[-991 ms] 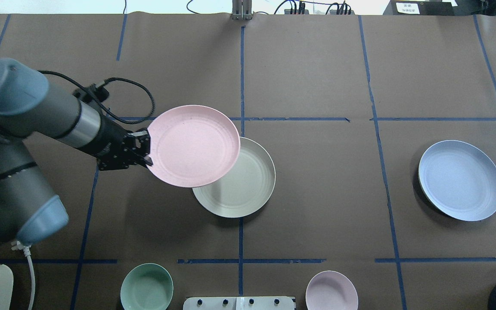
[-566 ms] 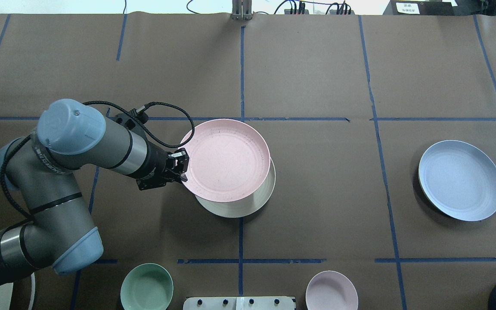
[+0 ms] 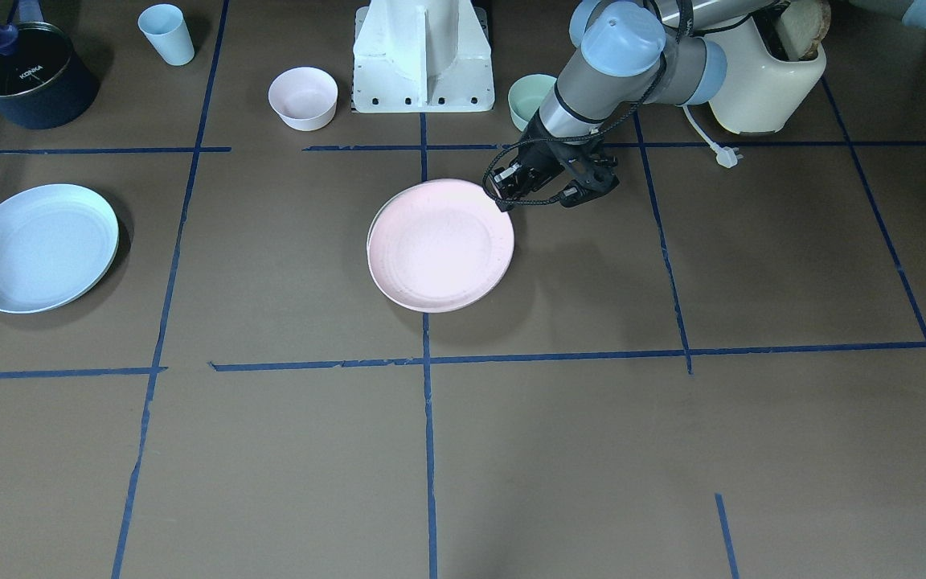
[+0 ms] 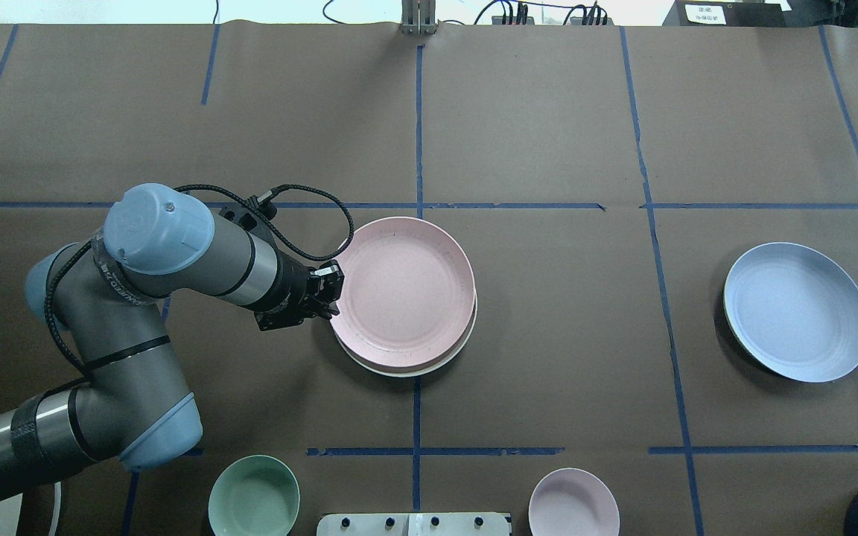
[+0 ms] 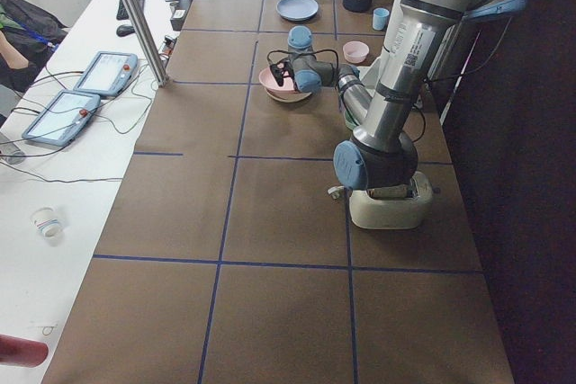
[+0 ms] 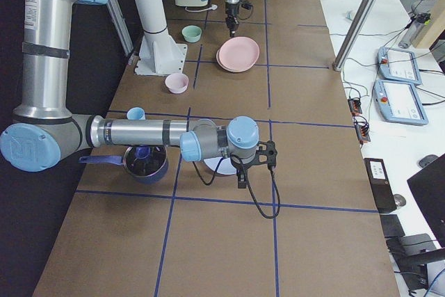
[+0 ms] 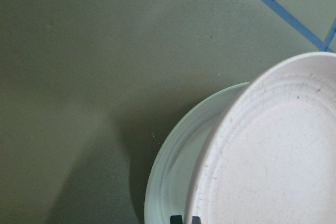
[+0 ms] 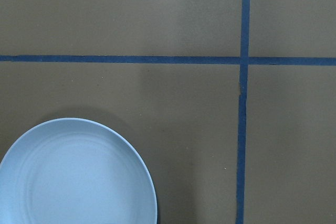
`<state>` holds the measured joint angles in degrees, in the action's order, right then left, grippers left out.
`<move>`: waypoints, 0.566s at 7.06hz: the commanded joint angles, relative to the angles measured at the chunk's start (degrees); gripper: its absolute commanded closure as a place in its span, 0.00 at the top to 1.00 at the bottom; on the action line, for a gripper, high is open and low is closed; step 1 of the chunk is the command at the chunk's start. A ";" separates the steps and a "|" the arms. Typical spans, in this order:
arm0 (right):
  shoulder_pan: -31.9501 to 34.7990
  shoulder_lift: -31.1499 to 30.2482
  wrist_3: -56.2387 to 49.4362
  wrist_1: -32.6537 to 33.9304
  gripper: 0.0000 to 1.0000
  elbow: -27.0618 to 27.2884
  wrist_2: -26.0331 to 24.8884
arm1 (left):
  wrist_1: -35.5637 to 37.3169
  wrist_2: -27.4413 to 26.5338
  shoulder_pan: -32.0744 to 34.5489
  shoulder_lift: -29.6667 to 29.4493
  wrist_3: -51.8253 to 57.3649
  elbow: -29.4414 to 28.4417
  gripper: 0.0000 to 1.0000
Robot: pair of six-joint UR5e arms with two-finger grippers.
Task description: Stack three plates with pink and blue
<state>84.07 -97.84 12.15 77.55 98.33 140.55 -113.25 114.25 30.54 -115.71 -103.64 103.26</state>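
Since one second ago the left gripper (image 4: 331, 295) has carried the pale pink plate (image 4: 407, 286) sideways and lower. It now covers nearly all of the cream-white plate (image 7: 170, 174), where before it overlapped only one edge.

On the robot's side of the cream-white plate stand a small green bowl (image 4: 254, 495) and a small pink bowl (image 4: 573, 502). Both are well apart from it and close to the white robot base (image 3: 423, 56).

At the cream-white plate itself, the left gripper is closed narrow on the rim of the pale pink plate, on the side toward the robot's left. The left wrist view shows the pale pink plate a little off centre. A crescent of the cream-white plate shows beside it. Whether the two plates touch all around, I cannot tell.

The pale blue plate (image 4: 796, 311) lies flat on the brown table (image 4: 548, 112), well apart from the cream-white plate, toward the robot's right. The right gripper (image 6: 241, 183) hangs well above the table, off to the side of the pale blue plate. It shows only in a side view, and it is wide open.
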 commanded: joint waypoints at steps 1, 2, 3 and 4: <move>-3.73 -0.86 8.03 -7.21 1.00 -0.16 -1.42 | 0.22 -0.17 -0.48 0.05 0.37 1.06 1.00; -5.57 -2.08 9.90 -9.76 1.00 -0.16 -2.90 | 0.22 -0.09 -0.48 0.05 0.37 1.77 1.00; -8.02 -2.53 14.00 -12.75 1.00 -0.24 -3.96 | 0.30 0.00 0.05 0.14 0.45 2.56 1.00; -11.70 -4.71 20.31 -19.82 1.00 -0.59 -7.45 | 0.39 0.09 0.66 0.22 0.46 2.65 1.00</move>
<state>76.13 -100.64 26.13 64.33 98.02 136.20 -112.95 114.25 30.60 -115.57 -103.22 105.50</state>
